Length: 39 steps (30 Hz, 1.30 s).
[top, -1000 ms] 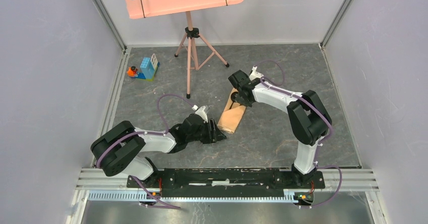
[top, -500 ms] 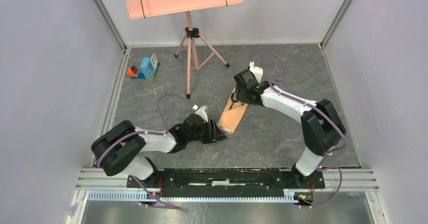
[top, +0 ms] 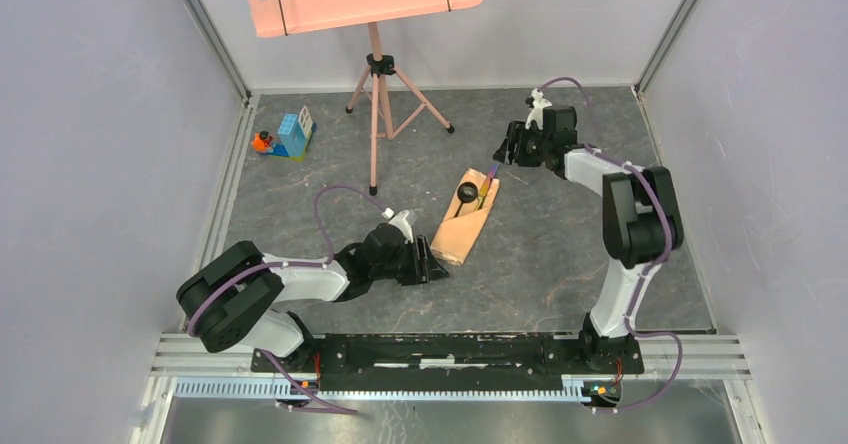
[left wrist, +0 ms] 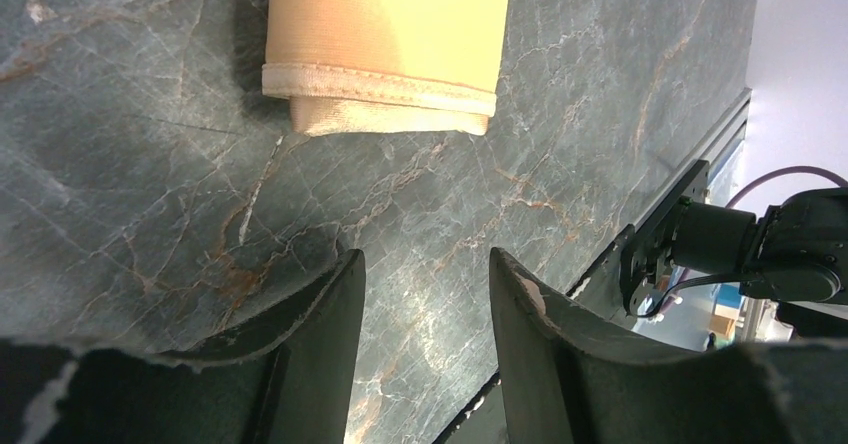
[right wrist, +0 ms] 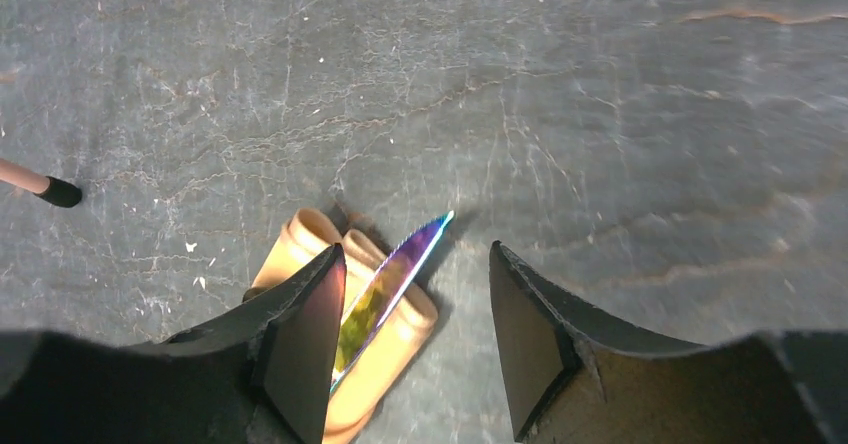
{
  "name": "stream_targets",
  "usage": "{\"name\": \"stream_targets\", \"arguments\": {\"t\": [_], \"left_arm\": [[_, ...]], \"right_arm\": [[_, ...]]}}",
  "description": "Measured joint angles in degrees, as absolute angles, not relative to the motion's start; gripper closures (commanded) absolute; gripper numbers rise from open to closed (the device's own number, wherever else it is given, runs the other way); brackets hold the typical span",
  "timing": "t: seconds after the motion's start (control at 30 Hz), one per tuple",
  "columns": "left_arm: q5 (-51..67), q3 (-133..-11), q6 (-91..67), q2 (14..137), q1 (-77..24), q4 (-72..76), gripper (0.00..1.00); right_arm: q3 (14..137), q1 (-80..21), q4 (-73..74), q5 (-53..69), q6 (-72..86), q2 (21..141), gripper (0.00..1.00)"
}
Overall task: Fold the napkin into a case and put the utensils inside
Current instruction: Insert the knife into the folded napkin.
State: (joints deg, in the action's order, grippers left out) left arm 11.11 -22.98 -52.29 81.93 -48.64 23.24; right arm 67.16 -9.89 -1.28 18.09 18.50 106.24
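Your right pincer (top: pixel 506 150) has let go and backed off; its jaws gape, empty. Take that as the utensil drop done. Your left pincer (top: pixel 437 262) stands half-spread, holding nothing. The narrow peach-tan pleated satin case (top: pixel 462 226) lies between both pincers, closed end just ahead of the left, long axis running diagonally toward the right. The slim black and iridescent-gold utensils (top: pixel 480 189) poke out of its mouth, blade toward the right pincer.

The left arm (top: pixel 300 282) and right arm (top: pixel 600 169) are white shells between bulky black joints. A thin purple cable (top: pixel 330 199) loops along each, ending just behind its pincer. The left pincer (left wrist: pixel 425 259) and right pincer (right wrist: pixel 415 248) have broad, wedge-shaped, matte black fingers (left wrist: pixel 310 334) with scuffed, whitish edges.
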Motion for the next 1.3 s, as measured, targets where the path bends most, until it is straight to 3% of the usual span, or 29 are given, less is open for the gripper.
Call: {"name": "stream_targets", "arguments": {"t": [0.17, 0.4, 0.97, 1.3], "left_arm": [[11.05, -22.98, -53.47, 81.93, -49.23, 22.39, 0.45], [11.0, -22.98, -54.24, 81.95, -50.13, 22.37, 0.46], [11.07, -25.39, -55.83, 85.6, -50.22, 22.87, 0.47], [12.25, -27.59, -57.21, 90.5, -50.24, 26.81, 0.49]], "right_arm": [[75.48, -7.97, -1.26, 27.51, 17.58, 117.69, 0.44], [80.38, -4.84, -3.64, 36.4, 18.87, 124.18, 0.49], [72.18, -3.66, -20.97, 49.06, 30.41, 128.22, 0.99], [65.08, -3.64, -30.48, 51.48, 37.52, 127.33, 1.0]]}}
